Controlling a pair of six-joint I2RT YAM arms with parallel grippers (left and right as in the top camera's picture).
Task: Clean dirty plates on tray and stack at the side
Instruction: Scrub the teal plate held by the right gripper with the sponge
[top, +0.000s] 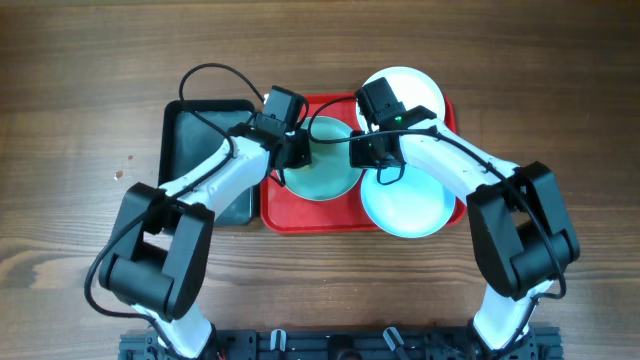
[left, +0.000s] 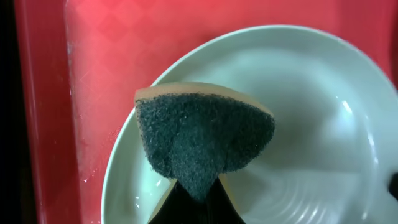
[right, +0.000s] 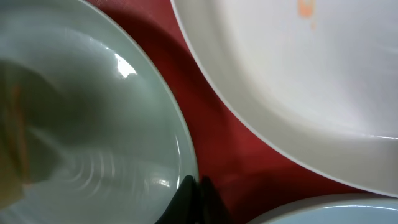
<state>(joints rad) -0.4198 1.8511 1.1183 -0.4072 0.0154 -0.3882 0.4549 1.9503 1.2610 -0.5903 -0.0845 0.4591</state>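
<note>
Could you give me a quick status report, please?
Left hand shut on sponge, over left aqua plate in red tray. Right hand shut on that plate's rim. White plate alongside, orange speck on it; nothing seen blocking.

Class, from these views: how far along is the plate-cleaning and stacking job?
Done: nothing stacked yet. In hand: left end effector holds the sponge to the aqua plate, right end effector pinching its rim. Left: the white plate, orange-spotted, and the pale blue plate, both on the tray, then stacking.

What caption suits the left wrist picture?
Left gripper holds a dark green sponge over a pale aqua plate on the red tray.
</note>
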